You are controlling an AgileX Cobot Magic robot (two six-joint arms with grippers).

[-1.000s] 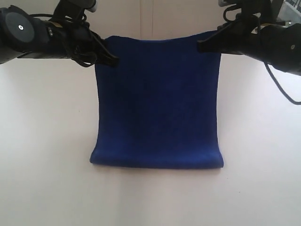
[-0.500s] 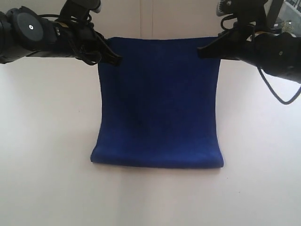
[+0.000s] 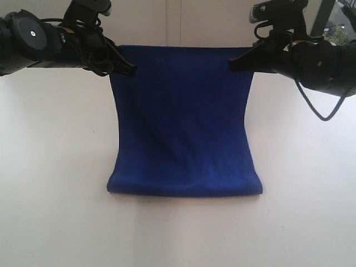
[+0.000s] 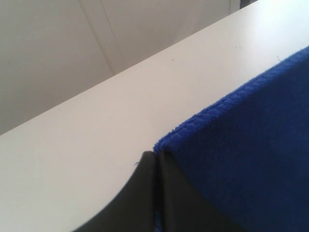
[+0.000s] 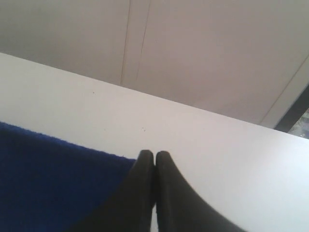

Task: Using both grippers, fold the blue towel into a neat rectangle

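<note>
Left tool (image 3: pixel 131 70), right tool (image 3: pixel 233 63): pressed together, pinching blue towel (image 3: pixel 183 128) top corners; pinched corners hidden inside grip; towel hanging between, lower fold on bench (image 3: pixel 55 211)

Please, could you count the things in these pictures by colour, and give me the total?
Blue: 1, the deep royal-blue soft cloth towel
Black: 2, the slim pointed left gripper and right gripper
White: 1, the flat table
Total: 4

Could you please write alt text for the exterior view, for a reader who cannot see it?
The left gripper and right gripper pinch the top corners of a blue towel, holding it up; its lower edge rests on the white table.
</note>
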